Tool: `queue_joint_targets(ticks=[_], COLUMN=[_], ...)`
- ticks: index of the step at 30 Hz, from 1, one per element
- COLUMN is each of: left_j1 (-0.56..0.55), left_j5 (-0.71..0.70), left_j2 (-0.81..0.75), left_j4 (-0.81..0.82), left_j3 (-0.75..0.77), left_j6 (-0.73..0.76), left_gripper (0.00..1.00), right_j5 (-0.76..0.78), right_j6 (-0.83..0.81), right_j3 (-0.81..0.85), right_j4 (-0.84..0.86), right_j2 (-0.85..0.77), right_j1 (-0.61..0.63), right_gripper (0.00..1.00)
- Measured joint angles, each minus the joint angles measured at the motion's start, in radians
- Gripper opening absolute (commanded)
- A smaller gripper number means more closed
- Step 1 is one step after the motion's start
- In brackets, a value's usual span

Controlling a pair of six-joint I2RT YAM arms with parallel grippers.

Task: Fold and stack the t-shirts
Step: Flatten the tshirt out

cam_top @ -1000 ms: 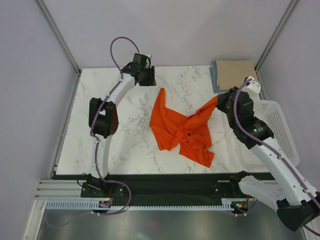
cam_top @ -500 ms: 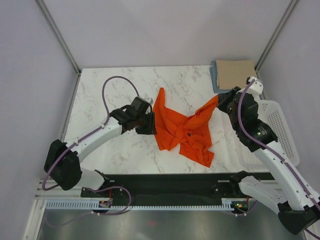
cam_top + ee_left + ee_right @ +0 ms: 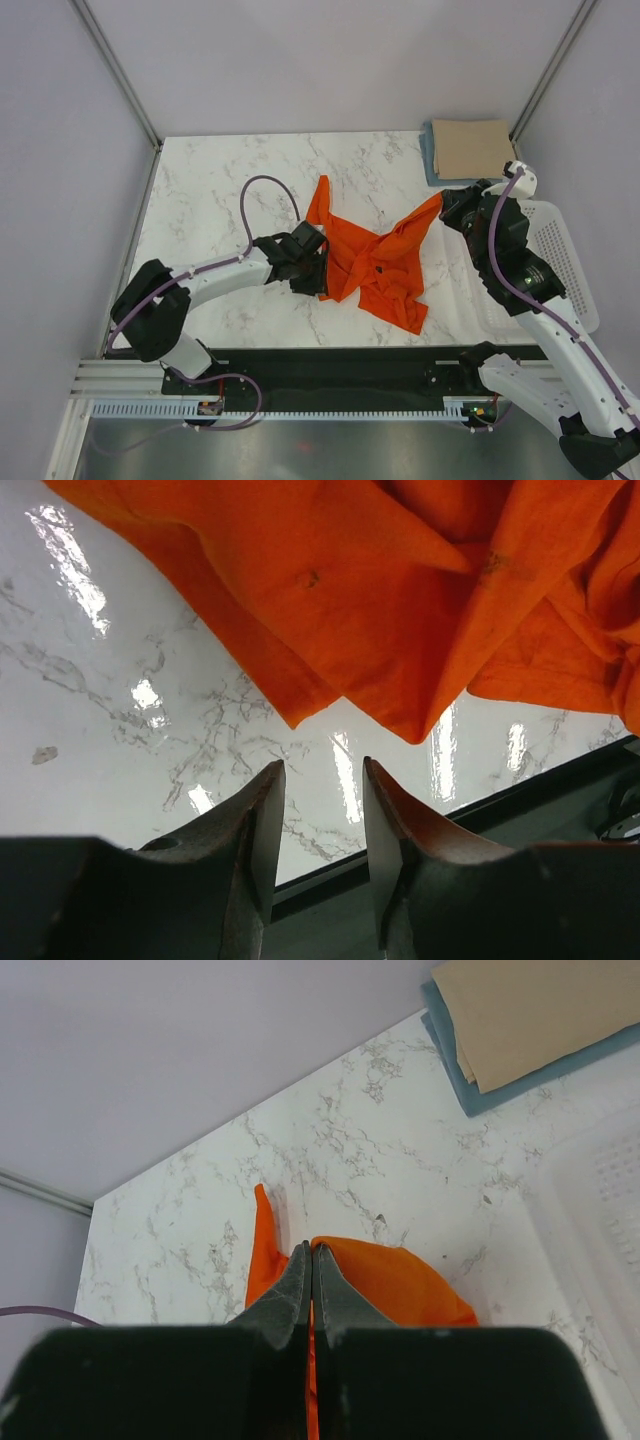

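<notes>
The bright orange soft cloth t-shirt (image 3: 372,268) lies in a messy bunch near the middle of the white marble table (image 3: 210,190), not flat & not folded yet. One pointy bit sticks out toward the far side and a floppy bit lies toward the near edge, so its long way runs far-to-near. A third strip is pulled up & out to the R side.

That strip goes to the R fingers (image 3: 441,203). They are pinched tight on a corner of the shirt and hold it up off the table.

The L fingers (image 3: 316,268) are low, right at the shirt's L edge. They stand partway apart w/ nothing between them. In the L wrist view two cloth corners sit just past the tips, v. close, but not touching as far as I can tell. So the shirt lies straight ahead of the L fingers, & the L arm is the nearer one to that loose edge. I think the next job is to grab that edge, then pull both ways to spread the shirt flat.

At the far R corner a folded tan-beige cloth t-shirt (image 3: 473,147) sits on a folded light blue cloth t-shirt (image 3: 430,165), well apart from the orange one. A white plastic basket w/ little holes (image 3: 556,250) is at the R side, by the R arm.
</notes>
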Motion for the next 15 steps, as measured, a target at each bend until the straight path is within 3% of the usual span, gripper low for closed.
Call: queue_joint_targets(ticks=[12, 15], left_j1=[-0.009, -0.008], left_j5=[-0.006, -0.013], left_j2=[0.141, 0.145], left_j4=[0.042, 0.044], left_j3=[-0.004, -0.002], left_j6=[-0.001, 0.000], left_gripper=[0.38, 0.26], right_j5=[-0.002, -0.001], right_j6=[0.002, 0.002], right_j3=[-0.006, -0.006], right_j4=[0.000, 0.000], right_j2=[-0.002, -0.002], right_j1=[0.000, 0.000], right_gripper=[0.00, 0.00])
